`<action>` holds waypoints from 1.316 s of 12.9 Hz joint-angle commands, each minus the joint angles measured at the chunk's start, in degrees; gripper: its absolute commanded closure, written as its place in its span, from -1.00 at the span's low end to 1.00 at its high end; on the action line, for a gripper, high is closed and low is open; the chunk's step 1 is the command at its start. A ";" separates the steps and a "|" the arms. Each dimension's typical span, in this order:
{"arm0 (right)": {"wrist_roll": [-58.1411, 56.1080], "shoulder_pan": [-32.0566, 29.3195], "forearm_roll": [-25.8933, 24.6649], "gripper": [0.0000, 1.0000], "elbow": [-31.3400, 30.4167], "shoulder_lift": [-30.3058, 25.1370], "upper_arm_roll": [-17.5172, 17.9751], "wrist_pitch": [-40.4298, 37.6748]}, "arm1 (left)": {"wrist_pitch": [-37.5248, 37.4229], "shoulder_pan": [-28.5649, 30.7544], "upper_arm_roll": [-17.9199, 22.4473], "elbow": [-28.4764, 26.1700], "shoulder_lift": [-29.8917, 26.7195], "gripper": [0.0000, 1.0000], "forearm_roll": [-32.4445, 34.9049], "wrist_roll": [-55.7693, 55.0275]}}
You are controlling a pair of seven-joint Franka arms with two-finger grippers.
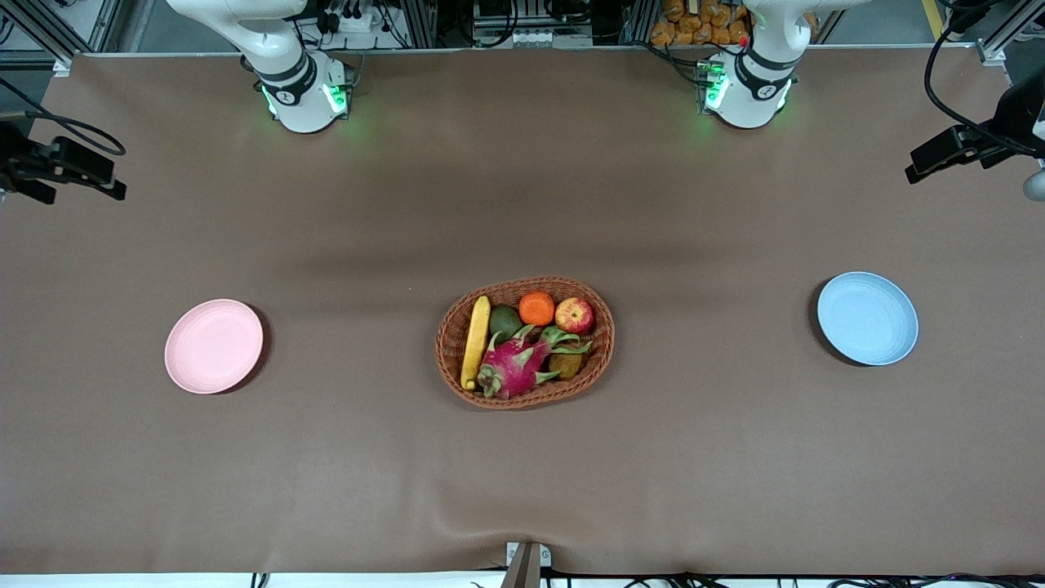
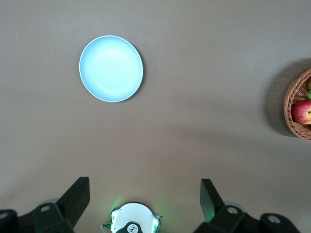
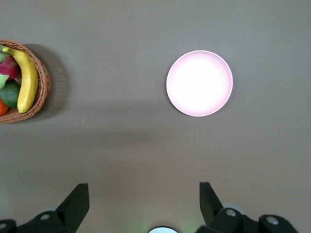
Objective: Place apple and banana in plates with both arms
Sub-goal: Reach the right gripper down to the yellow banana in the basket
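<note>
Sitting in plain view in the basket, apple and banana; both fingers released.

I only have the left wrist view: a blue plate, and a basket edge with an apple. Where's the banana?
Observer: The banana lies in the basket, along its edge toward the right arm's end of the table.
Operator: Is there a second plate?
Observer: Yes, a pink plate, empty, toward the right arm's end.
Operator: What is the right pincer doing?
Observer: The right pincer is open, up over bare table near the pink plate, holding nothing.
</note>
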 commanded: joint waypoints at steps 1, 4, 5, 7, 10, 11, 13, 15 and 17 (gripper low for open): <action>2.81 2.22 2.42 -1.00 0.05 1.92 -0.06 1.44 | -0.28 0.29 -0.19 0.26 0.07 -1.00 -0.07 1.18; 3.16 3.45 8.66 -1.00 0.05 6.48 -0.06 5.39 | -0.11 0.29 -0.19 0.26 0.16 -1.00 -0.15 1.18; 3.16 4.85 9.28 -1.00 0.14 8.24 -0.06 7.58 | -0.11 0.20 -0.28 0.26 0.16 -1.00 -0.15 1.18; 3.25 8.72 9.29 -1.00 0.14 11.32 -0.06 13.28 | -0.11 0.20 -0.28 0.26 0.07 -1.00 -0.15 1.18; 5.25 13.82 9.37 -1.00 0.40 17.02 -0.06 23.21 | -0.11 0.29 -0.28 0.26 0.33 -1.00 -0.15 1.18; 7.45 15.57 9.46 -1.00 0.66 19.57 -0.06 27.16 | -0.11 0.20 -0.28 0.44 0.60 -1.00 -0.07 1.18; 10.79 19.26 9.29 -1.00 1.01 24.67 -0.06 35.68 | 0.85 0.11 -0.28 0.61 0.77 -1.00 0.02 1.18; 12.56 22.34 9.11 -1.00 3.90 30.37 -0.06 44.12 | 0.95 0.20 -0.28 0.44 1.30 -1.00 -0.07 1.18; 14.84 23.32 9.02 -1.00 7.59 35.83 -0.06 46.61 | 0.95 0.29 -0.37 0.53 0.95 -1.00 -0.07 1.26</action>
